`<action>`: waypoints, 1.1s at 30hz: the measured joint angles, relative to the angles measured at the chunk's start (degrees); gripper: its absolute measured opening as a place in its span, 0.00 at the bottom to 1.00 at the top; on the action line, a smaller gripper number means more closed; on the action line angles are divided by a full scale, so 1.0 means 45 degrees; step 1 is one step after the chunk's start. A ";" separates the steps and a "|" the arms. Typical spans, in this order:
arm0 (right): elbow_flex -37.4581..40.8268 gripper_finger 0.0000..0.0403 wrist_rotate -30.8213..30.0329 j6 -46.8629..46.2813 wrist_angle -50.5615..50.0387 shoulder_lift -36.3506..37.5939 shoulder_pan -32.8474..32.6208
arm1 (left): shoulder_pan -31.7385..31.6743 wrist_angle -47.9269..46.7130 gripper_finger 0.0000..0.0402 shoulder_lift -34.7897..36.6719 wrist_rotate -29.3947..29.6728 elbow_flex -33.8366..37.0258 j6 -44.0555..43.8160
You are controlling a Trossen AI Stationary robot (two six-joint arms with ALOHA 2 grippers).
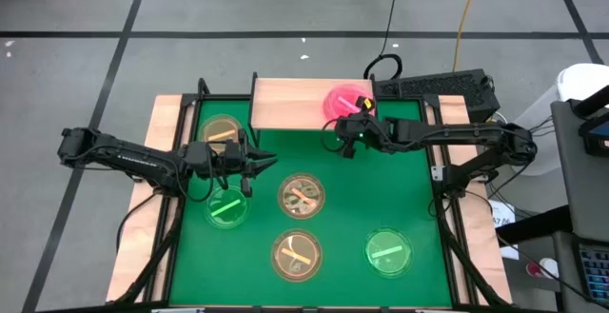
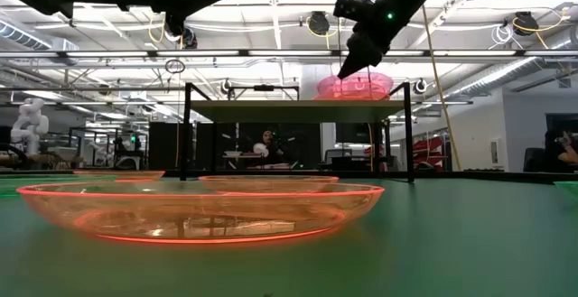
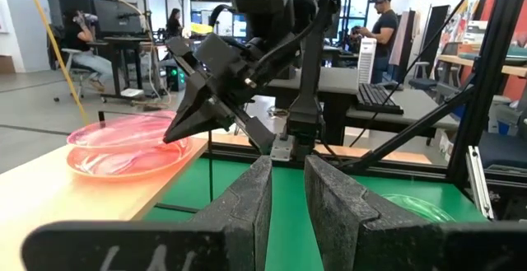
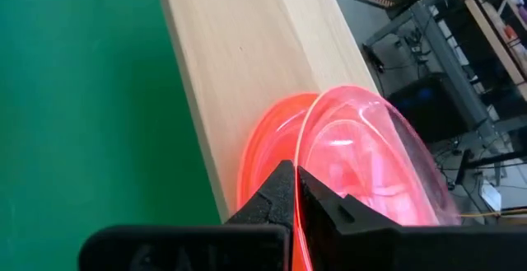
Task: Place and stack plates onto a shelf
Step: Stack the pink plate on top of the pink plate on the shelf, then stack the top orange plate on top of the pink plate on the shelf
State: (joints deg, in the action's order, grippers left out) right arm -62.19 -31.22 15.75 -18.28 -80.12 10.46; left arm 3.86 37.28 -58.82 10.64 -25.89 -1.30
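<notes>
Nearest the low camera, an amber plate (image 2: 199, 208) glows on the green mat (image 1: 428, 199). Right gripper (image 1: 349, 140) pinches a translucent pink plate's (image 4: 375, 160) rim on the shelf (image 1: 285, 104). Left gripper (image 1: 268, 162), jaws slightly parted, hovers empty.

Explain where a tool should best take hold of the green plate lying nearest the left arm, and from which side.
Probably by its raised rim, from above. The green plate lies flat on the green mat, so only its thin upturned edge offers anything to pinch, one finger inside and one outside. The left tool hangs close by, so the edge nearest it looks the easiest entry.
</notes>
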 joint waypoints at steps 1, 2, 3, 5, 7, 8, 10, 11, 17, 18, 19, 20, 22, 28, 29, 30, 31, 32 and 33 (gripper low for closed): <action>0.0000 0.00 0.0004 -0.0001 0.0030 0.0000 0.0022 | 0.0000 -0.0006 0.20 -0.0001 -0.0001 0.0000 -0.0002; 0.0000 0.00 0.0005 -0.0005 0.0071 0.0000 0.0040 | -0.0003 -0.0006 0.20 0.0002 0.0003 0.0000 0.0000; 0.0000 0.00 0.0010 0.0000 0.0125 0.0000 0.0067 | -0.0004 -0.0006 0.20 -0.0001 0.0002 0.0000 0.0000; 0.0000 0.01 0.0073 0.0010 0.0163 0.0000 0.0090 | 0.0000 -0.0006 0.20 0.0001 0.0000 0.0000 0.0000; 0.0000 0.02 0.0362 0.0012 0.0194 0.0000 0.0136 | 0.0000 -0.0009 0.20 -0.0001 0.0000 0.0000 0.0000; 0.0000 0.03 0.0411 -0.0005 0.0194 0.0000 0.0167 | -0.0001 -0.0011 0.20 -0.0001 -0.0002 0.0000 0.0000; 0.0000 0.06 0.0594 -0.0010 0.0194 0.0000 0.0209 | -0.0003 -0.0011 0.20 0.0002 0.0003 0.0000 0.0000; 0.0000 0.07 0.0652 -0.0010 0.0194 0.0000 0.0243 | 0.0000 -0.0011 0.20 -0.0001 -0.0002 0.0000 -0.0005; 0.0000 0.15 0.0661 -0.0015 0.0194 0.0000 0.0267 | -0.0001 -0.0010 0.20 -0.0001 0.0000 0.0000 -0.0001; 0.0000 0.16 0.0661 -0.0015 0.0189 0.0000 0.0267 | -0.0001 -0.0009 0.20 0.0002 0.0000 0.0000 -0.0001; 0.0000 0.18 0.0661 -0.0015 0.0193 0.0000 0.0267 | -0.0001 -0.0007 0.20 0.0000 -0.0002 0.0000 0.0000; 0.0000 0.19 0.0665 -0.0015 0.0189 0.0000 0.0267 | 0.0000 -0.0008 0.20 -0.0001 0.0001 0.0000 -0.0002; 0.0000 0.23 0.0674 -0.0015 0.0189 0.0000 0.0243 | 0.0000 -0.0011 0.20 -0.0001 -0.0002 0.0000 0.0000; 0.0005 0.34 0.0709 0.0084 0.0483 0.0027 -0.0102 | -0.0004 -0.0008 0.20 0.0000 0.0001 0.0000 0.0000; 0.0005 0.36 0.0717 0.0011 0.0591 0.0070 -0.0192 | 0.0000 -0.0011 0.20 0.0004 -0.0002 0.0000 0.0000; 0.0008 0.37 0.0727 -0.0096 0.0699 0.0153 -0.0326 | -0.0005 -0.0006 0.20 -0.0001 -0.0002 0.0000 0.0000; 0.0012 0.38 0.0732 -0.0239 0.0820 0.0250 -0.0471 | 0.0000 -0.0006 0.20 -0.0001 -0.0002 0.0000 0.0000; 0.0010 0.39 0.0785 -0.0372 0.0961 0.0357 -0.0652 | -0.0003 -0.0008 0.20 -0.0001 0.0001 0.0000 -0.0003; 0.0010 0.40 0.0931 -0.0517 0.1041 0.0514 -0.0850 | -0.0002 -0.0006 0.20 0.0002 0.0003 0.0000 -0.0005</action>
State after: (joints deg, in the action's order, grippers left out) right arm -62.15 -27.03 13.42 -13.60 -77.80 6.63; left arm 3.85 37.26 -58.81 10.66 -25.89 -1.32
